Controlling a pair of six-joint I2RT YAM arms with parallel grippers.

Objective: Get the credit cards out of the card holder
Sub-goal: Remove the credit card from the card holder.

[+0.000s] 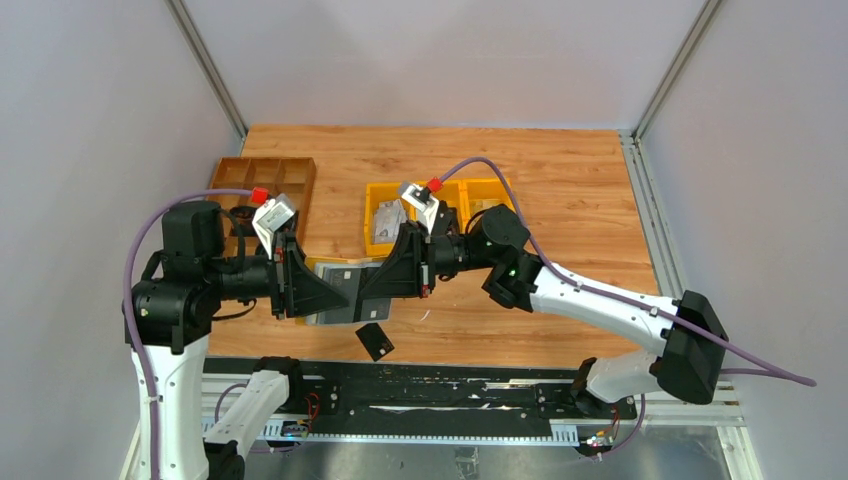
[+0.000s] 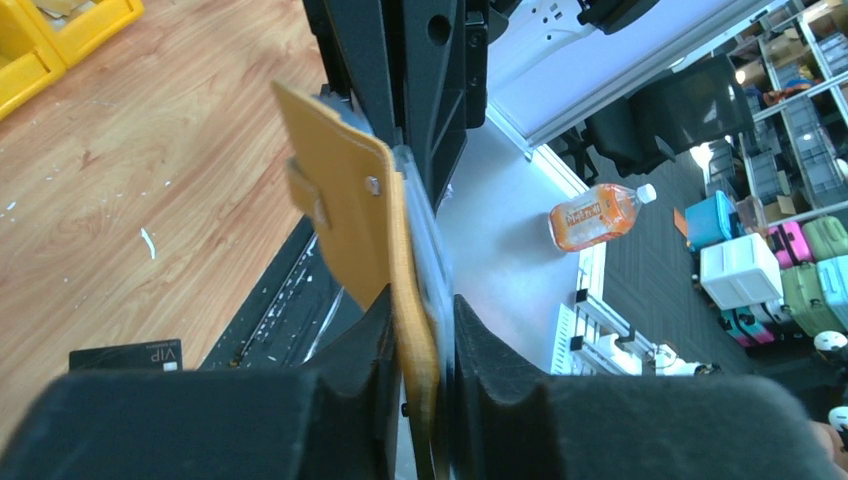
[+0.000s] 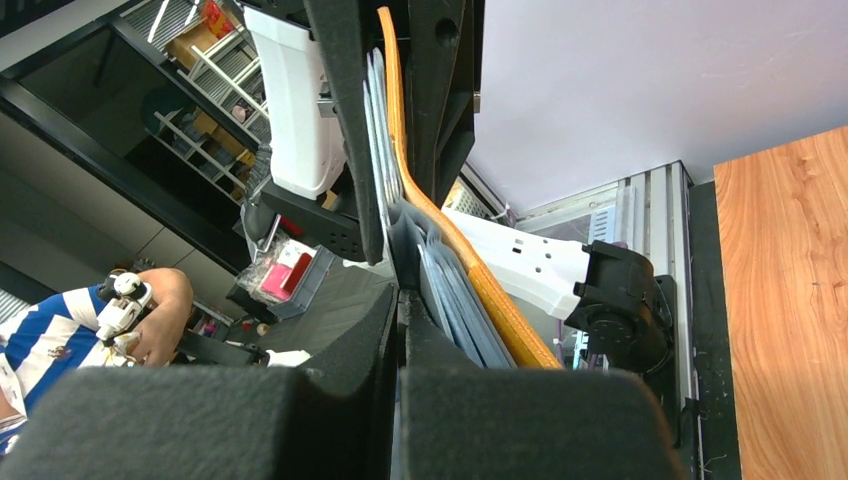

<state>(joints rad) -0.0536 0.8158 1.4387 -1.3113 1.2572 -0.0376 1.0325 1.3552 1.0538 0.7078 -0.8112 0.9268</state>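
The mustard-yellow card holder hangs open above the table's near edge, between my two grippers. My left gripper is shut on its yellow cover, pinched between the fingers. My right gripper is shut on a thin grey sheet at the holder's grey inner side; it looks like a credit card edge. The holder's grey pockets and yellow cover pass just right of my right fingers. One black credit card lies loose on the table's front edge, marked VIP in the left wrist view.
Yellow plastic bins with small items stand behind the right gripper and show in the left wrist view. A brown wooden divided tray stands at the back left. A black rail runs along the table's near edge.
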